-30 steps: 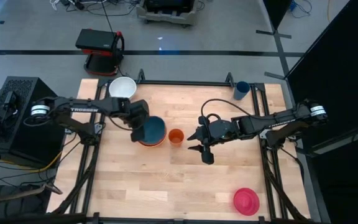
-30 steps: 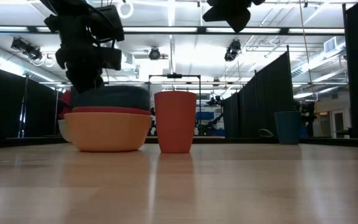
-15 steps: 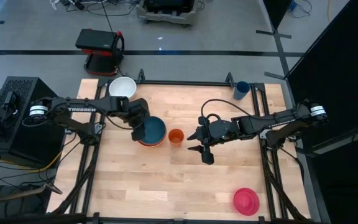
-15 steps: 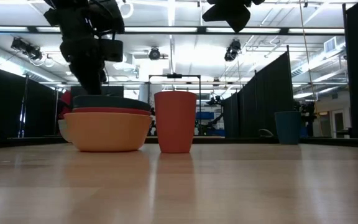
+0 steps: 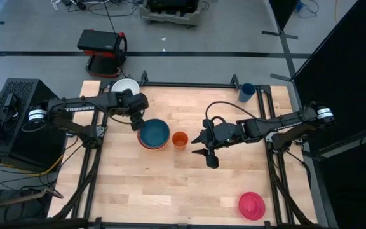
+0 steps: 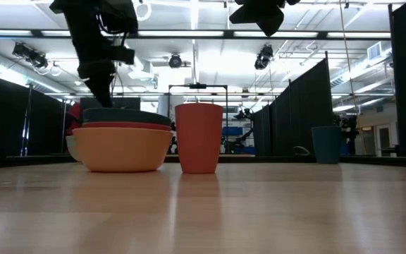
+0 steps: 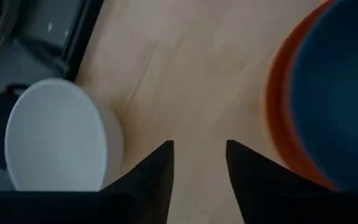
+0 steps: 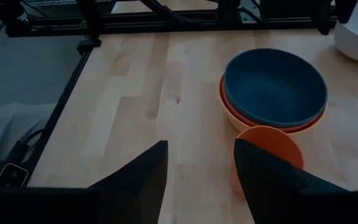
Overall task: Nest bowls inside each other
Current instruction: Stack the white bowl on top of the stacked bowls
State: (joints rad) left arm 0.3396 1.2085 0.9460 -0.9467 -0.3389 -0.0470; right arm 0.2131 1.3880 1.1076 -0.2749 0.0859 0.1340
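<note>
The worktop (image 5: 170, 184) carries everything, with a black box (image 5: 18, 121) standing off its 9 o'clock edge and a red-and-black machine (image 5: 101, 46) on the floor beyond its 12 o'clock edge. Near the worktop's centre sits the stack (image 5: 154, 134): a teal bowl (image 5: 154, 132) nested in a red bowl (image 6: 122, 125), nested in an orange bowl (image 6: 121, 148). The white bowl (image 5: 126, 87) sits alone at about 11 o'clock of the stack, at the worktop's far edge. The pink bowl (image 5: 251, 205) stands upright well apart, at about 4 o'clock, near the front corner. An orange cup (image 5: 180, 139) stands just beside the stack at 3 o'clock, between the stack and the right arm. A blue cup (image 5: 246, 92) stands at the far edge, at about 1 o'clock.

The left claw (image 5: 136, 117) hangs over bare wood between the white bowl and the stack, at about 10 o'clock of the stack; its fingers (image 7: 157, 174) stand apart with nothing between them. The right claw (image 5: 203, 145) waits at 3 o'clock of the orange cup, fingers (image 8: 138, 177) apart and empty.

A second ago the left claw was down on the teal bowl's 9 o'clock rim, and that bowl rode higher in the stack; now it sits lower and the claw has drawn back toward 11 o'clock. The right arm has not moved
</note>
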